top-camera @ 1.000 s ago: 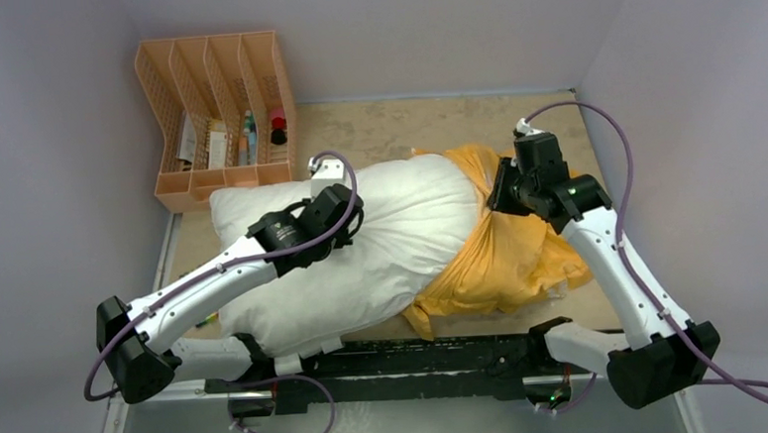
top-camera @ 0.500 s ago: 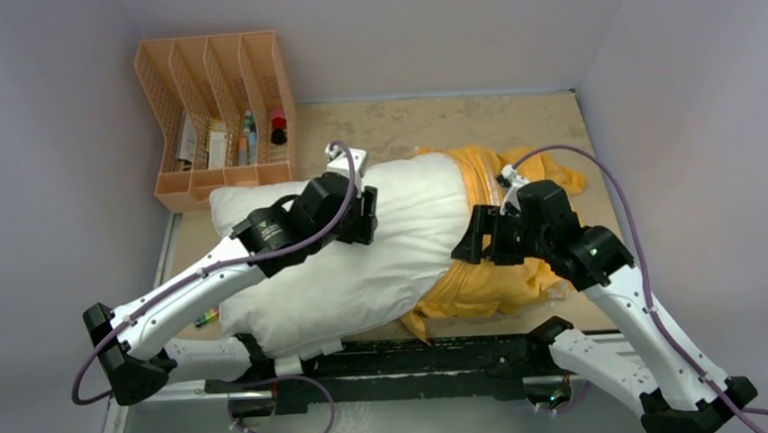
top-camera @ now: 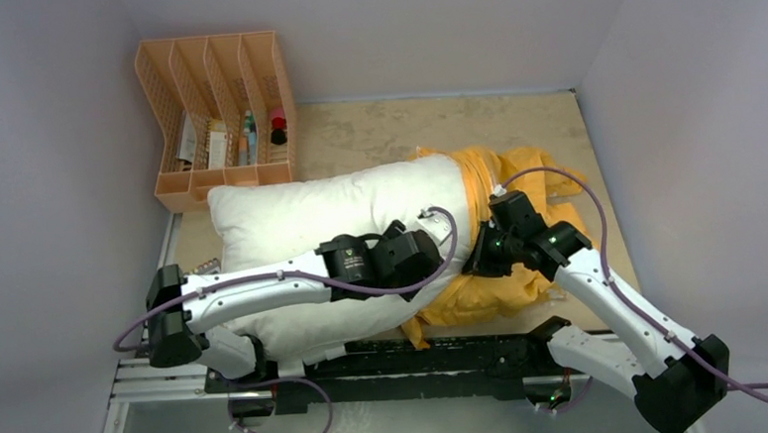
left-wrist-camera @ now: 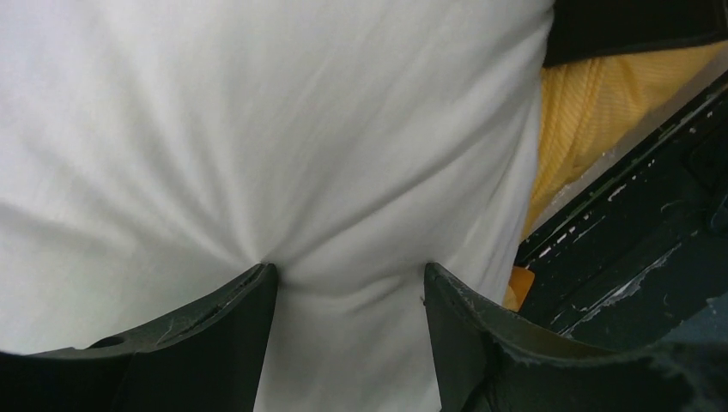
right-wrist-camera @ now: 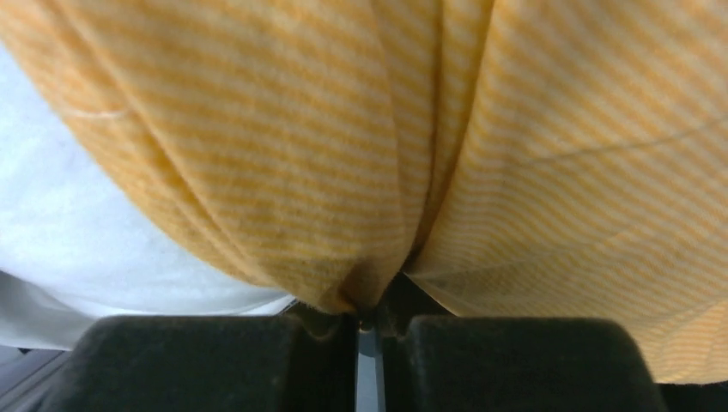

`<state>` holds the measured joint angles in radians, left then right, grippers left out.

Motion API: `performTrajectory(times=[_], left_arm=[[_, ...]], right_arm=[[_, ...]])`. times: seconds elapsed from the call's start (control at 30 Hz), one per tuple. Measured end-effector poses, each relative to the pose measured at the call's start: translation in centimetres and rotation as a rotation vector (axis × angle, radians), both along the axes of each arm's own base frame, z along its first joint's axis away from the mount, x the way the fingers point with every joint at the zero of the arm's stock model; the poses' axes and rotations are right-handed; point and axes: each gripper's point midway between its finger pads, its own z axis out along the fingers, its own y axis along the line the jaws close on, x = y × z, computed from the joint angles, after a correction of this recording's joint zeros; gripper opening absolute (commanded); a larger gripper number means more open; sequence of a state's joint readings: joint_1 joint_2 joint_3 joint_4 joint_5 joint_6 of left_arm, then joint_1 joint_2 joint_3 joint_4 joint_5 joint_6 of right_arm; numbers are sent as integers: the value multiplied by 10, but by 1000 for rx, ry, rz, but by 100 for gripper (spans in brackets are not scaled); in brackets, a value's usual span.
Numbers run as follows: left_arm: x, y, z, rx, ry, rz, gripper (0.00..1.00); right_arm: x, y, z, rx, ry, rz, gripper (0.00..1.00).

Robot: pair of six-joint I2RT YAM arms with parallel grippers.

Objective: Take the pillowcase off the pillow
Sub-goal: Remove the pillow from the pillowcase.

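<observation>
The white pillow [top-camera: 301,216] lies across the table, its right end still inside the bunched orange-yellow pillowcase [top-camera: 522,279]. My left gripper [top-camera: 434,259] is open and pressed down on the pillow's near right part. In the left wrist view its fingers [left-wrist-camera: 232,318] dent the white pillow [left-wrist-camera: 257,129] fabric, with the left gripper [left-wrist-camera: 350,279] spread over a bulge of it and the pillowcase [left-wrist-camera: 575,112] at the right. My right gripper [top-camera: 477,261] sits at the pillowcase's open edge. In the right wrist view the right gripper [right-wrist-camera: 369,311] is shut on a fold of striped pillowcase [right-wrist-camera: 515,172], with the pillow [right-wrist-camera: 69,223] at the left.
An orange file organizer [top-camera: 218,116] with small items stands at the back left. The black base rail [top-camera: 417,359] runs along the near edge, close under the pillow. Grey walls close in the table on three sides.
My left gripper left the pillow's upper middle, opened, and came down near the pillowcase edge. My right gripper moved in toward the pillow, opened and closed on the pillowcase.
</observation>
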<state>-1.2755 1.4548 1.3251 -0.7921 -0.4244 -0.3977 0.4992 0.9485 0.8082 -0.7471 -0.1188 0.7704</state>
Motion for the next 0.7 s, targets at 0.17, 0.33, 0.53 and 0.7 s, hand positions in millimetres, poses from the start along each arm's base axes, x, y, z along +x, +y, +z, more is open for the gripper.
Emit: performTrajectory(times=[0.17, 0.33, 0.53, 0.7], left_arm=[[-20, -17, -14, 52, 1, -87, 64], [-20, -28, -20, 104, -21, -106, 67], [-21, -35, -27, 156, -57, -113, 55], [1, -23, -43, 311, -149, -20, 0]], right_arm=[[1, -6, -1, -21, -5, -44, 10], [9, -17, 14, -75, -62, -66, 11], [19, -27, 28, -131, -124, -84, 13], [21, -26, 31, -112, -140, -88, 11]])
